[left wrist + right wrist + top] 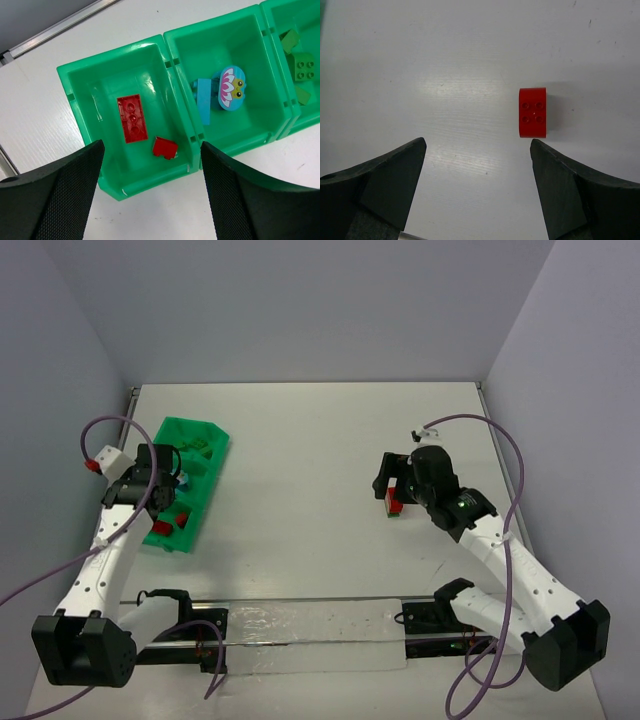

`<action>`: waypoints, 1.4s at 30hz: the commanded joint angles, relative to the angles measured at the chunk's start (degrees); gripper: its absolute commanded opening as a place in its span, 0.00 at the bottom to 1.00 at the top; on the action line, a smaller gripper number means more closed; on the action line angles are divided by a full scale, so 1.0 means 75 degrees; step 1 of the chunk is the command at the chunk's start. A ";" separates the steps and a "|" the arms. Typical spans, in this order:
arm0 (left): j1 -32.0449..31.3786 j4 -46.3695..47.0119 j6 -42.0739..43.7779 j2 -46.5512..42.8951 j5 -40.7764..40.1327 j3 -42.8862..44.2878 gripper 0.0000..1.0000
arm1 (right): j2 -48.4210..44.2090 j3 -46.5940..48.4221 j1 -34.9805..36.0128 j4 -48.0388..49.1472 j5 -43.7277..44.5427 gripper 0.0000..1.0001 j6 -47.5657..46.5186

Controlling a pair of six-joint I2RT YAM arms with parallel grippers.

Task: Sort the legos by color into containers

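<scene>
Left gripper (151,147) is open, fingers (60,190) wide apart with nothing between them. It hangs over the end compartment of the green tray (115,50). That compartment holds a flat red brick (132,119) lying hollow underside up and a small red piece (165,148) just beside it, near the compartment's corner wall. They are close but whether they touch can't be told.

The next compartment along has a blue brick (203,100) leaning against a teal round piece (231,93) printed with a pink flower and a small face. The third compartment, cut off at the frame edge, holds green bricks (304,67).

In the top view the tray (195,430) sits on the left side of the counter (320,440), angled, with the left gripper (165,475) above it.

Right gripper (477,145) is open too, jaws spread and holding nothing. It points down at the counter (445,60) on the right side, well apart from the tray. A loose red brick (532,112) lies on the counter, studs up, not gripped, close to the tip of the finger on the right of the wrist view. From the top view the red brick (393,502) shows just under the right gripper (390,490).
</scene>
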 commanded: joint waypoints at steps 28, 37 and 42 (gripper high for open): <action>-0.4963 0.1094 0.0998 0.1975 0.1966 0.2364 0.99 | 0.2433 -0.0298 -0.0344 0.0940 0.1131 0.58 0.0134; -0.5095 0.1049 0.1070 0.2081 0.1992 0.2493 0.99 | 0.2681 -0.0298 -0.0381 0.1036 0.0960 0.54 0.0097; -0.5137 0.1080 0.1082 0.2101 0.2023 0.2481 0.99 | 0.2705 -0.0376 -0.0381 0.1186 0.0461 0.57 0.0117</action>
